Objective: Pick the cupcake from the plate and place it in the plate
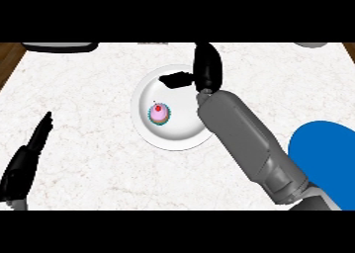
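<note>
Head view shows the right robot hand [203, 69] hanging over the far side of the round white plate [147, 131]. Its fingers look mostly straight, with the thumb sticking out to the side, and it holds nothing.

The little cupcake with pink frosting and a red cherry on top [160, 113] sits on the white plate, near the middle. It has a blue-green paper cup around its bottom. It stands upright and is apart from the robot hand.

The round blue plate [333, 158] lies at the right side of the white marble tabletop [85, 99], partly out of view. I think that is where the cupcake should go.

Things could go wrong from here. The cupcake is small and the fingers are big, so they might bump it and tip it over. Soft frosting could get squashed if the fingers close on the top. The grey forearm also lies across the white plate's right edge, so it could knock the plate.

The left robot hand [23, 160] rests open at the left, fingers up.
</note>
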Tool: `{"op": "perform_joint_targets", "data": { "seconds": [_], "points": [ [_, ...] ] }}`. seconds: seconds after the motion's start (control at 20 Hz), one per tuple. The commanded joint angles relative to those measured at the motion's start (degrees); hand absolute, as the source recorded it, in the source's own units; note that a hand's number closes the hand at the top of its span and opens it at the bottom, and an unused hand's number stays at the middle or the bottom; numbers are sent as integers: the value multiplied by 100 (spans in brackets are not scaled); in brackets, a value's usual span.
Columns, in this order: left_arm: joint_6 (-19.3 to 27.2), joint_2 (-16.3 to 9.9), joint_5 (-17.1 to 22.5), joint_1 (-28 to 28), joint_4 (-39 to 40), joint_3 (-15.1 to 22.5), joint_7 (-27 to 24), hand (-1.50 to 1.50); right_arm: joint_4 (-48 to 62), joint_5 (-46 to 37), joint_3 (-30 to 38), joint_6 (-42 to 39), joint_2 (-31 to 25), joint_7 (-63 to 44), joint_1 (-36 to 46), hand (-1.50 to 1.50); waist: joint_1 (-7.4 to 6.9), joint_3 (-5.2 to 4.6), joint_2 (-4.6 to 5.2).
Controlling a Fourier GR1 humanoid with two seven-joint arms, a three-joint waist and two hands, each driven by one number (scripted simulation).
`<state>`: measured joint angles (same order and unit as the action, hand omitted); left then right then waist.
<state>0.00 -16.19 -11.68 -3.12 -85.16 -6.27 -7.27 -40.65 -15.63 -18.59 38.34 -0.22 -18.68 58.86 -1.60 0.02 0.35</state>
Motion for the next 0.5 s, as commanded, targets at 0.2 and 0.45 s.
{"op": "perform_joint_targets", "data": {
  "seconds": [0.2, 0.45],
  "points": [
    [72, 84, -47, -226, 71, -64, -222, 0, -1081, 1007, 1101, -27, -433, 1143, -989, -150, 165, 4, -26],
    [-40, 46, -4, -556, -625, -56, 174, 0, -1887, 1598, 1594, -841, -1077, 2000, -1879, -150, 151, 7, -46]
  ]
}}
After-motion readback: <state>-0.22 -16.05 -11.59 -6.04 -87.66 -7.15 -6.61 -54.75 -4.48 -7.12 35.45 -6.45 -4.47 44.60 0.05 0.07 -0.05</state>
